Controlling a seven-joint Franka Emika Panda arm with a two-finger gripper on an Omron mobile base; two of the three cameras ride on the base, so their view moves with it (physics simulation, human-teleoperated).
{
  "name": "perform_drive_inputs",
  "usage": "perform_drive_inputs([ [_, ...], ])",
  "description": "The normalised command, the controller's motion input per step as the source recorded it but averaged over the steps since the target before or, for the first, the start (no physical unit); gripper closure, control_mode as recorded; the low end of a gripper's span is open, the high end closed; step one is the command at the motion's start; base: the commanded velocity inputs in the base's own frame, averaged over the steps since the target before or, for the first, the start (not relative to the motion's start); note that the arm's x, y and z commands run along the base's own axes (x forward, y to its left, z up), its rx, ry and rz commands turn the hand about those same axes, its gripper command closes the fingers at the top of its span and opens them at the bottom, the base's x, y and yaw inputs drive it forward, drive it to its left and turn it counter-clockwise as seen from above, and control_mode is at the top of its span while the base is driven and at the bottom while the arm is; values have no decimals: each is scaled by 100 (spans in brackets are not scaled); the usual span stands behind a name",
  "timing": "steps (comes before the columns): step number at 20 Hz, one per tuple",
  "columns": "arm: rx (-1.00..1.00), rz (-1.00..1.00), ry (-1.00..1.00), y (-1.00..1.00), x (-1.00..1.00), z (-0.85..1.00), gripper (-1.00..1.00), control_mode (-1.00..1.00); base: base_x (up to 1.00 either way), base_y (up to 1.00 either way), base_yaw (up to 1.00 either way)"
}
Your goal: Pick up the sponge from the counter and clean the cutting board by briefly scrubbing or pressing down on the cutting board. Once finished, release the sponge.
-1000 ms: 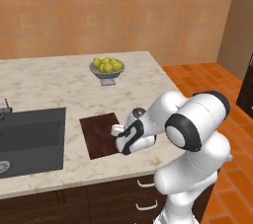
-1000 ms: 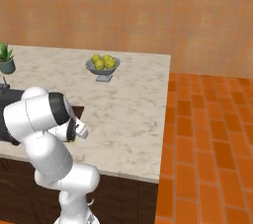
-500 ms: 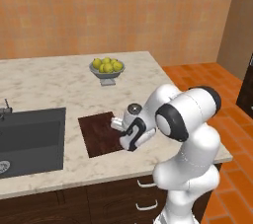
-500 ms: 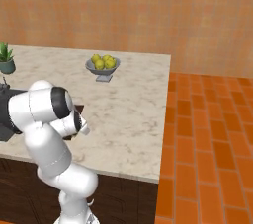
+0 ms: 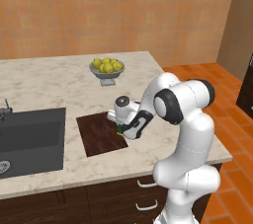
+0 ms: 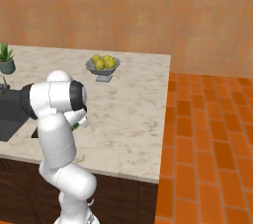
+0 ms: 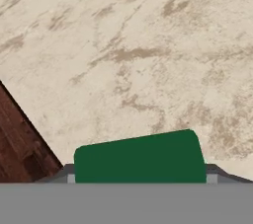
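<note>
Hand [image 5: 122,128] hides most of the sponge [image 7: 140,157]; it sits between the fingers.

On the bench [image 5: 59,85], the cutting board [image 5: 99,133] lies near the front edge, just right of the sink [image 5: 30,139], which is sunk into the bench's left part. The sponge [image 5: 120,130] sits at the board's right edge, under the claw [image 5: 123,128]. A bowl of lemons [image 5: 106,68] stands behind the board, toward the back edge. A potted plant [image 6: 6,59] stands at the back, beyond the sink.
</note>
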Motion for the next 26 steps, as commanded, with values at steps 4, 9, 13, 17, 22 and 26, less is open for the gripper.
perform_drive_inputs([
  [4, -1, -26, 0, 0, 59, -17, 100, -100, 0, 0, 0],
  [9, 0, -25, 0, -2, 58, -6, 100, -100, 0, 0, 0],
  [13, 0, -18, 0, -10, 54, 0, 100, -100, 0, 0, 0],
  [17, 0, -15, -9, -9, 46, -1, 100, -100, 0, 0, 0],
  [22, 0, -17, -13, 0, 45, -25, 100, -100, 0, 0, 0],
  [26, 0, -21, -9, 0, 65, -22, 100, -100, 0, 0, 0],
])
